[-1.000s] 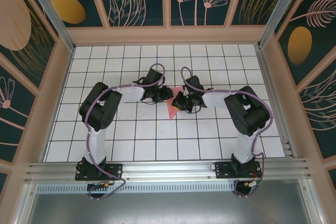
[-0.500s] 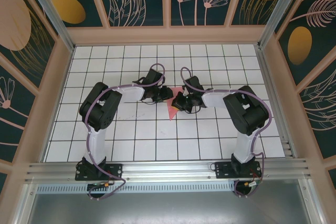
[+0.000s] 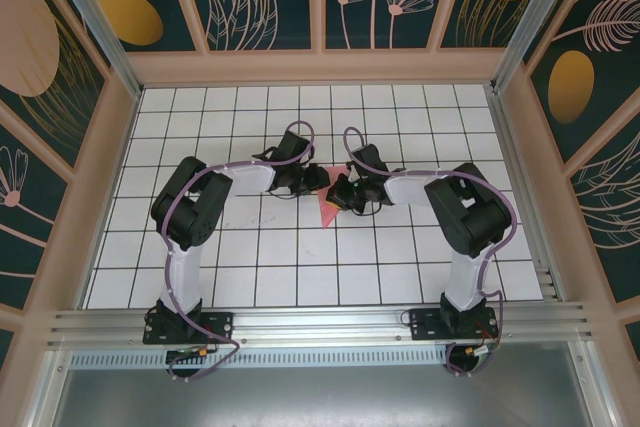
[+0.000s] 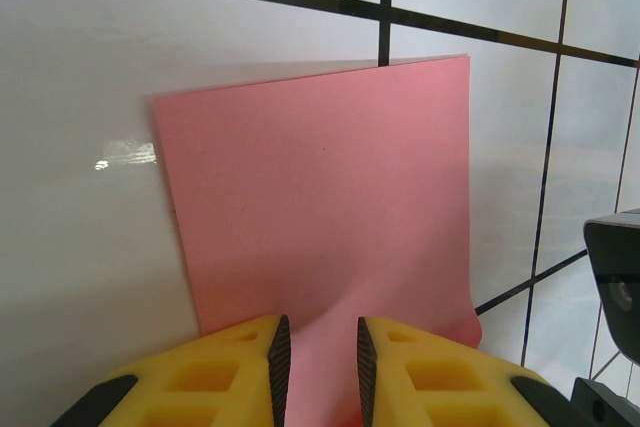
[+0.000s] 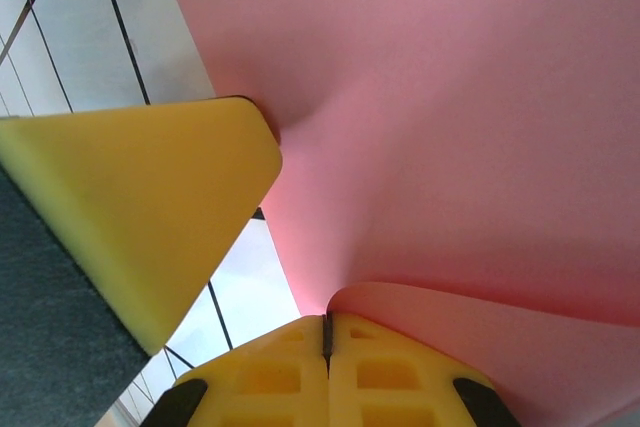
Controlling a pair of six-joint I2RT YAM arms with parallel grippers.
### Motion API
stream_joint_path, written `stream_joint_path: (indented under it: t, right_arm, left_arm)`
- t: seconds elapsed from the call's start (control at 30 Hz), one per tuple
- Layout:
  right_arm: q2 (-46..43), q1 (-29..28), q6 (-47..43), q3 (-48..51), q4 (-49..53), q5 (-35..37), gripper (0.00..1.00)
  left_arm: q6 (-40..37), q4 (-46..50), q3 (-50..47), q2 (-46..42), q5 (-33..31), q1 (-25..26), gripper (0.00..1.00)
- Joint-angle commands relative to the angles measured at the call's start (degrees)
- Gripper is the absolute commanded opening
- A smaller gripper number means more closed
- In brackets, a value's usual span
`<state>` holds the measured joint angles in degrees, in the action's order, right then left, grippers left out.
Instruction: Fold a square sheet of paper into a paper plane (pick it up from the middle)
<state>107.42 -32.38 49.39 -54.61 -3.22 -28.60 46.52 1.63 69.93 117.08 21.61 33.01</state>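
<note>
Edged toward 9 o'clock, pinching seemingly limp, light, crease-prone square sheet of paper point(image 4: 320, 177) in pressed-together right gripper point(image 5: 325, 325) jaws, left gripper point(image 4: 318, 337) jaws narrowly spread; best taken mid-sheet.

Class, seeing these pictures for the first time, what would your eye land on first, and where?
The salmon-pink sheet of paper stands out on the white grid table, at its middle where both arms meet. Up close, bright yellow strikes next: the right gripper has its jaws shut on a curled paper edge; those of the left gripper stand slightly apart over the sheet.
</note>
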Motion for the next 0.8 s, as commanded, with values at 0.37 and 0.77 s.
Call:
stream_joint_path:
  t: [0.37, 0.77]
  right_arm:
    - [2.58, 0.48, -2.14, -0.19, 0.82, 0.15, 0.04]
    - [2.69, 0.48, -3.16, 1.08, 1.64, 1.00, 0.35]
  left_arm:
    - [-0.69, 0.90, 0.38, 0.68, 0.01, -0.06, 0.28]
    - [2.13, 0.70, -0.75, -5.80, -2.80, -2.98, 0.35]
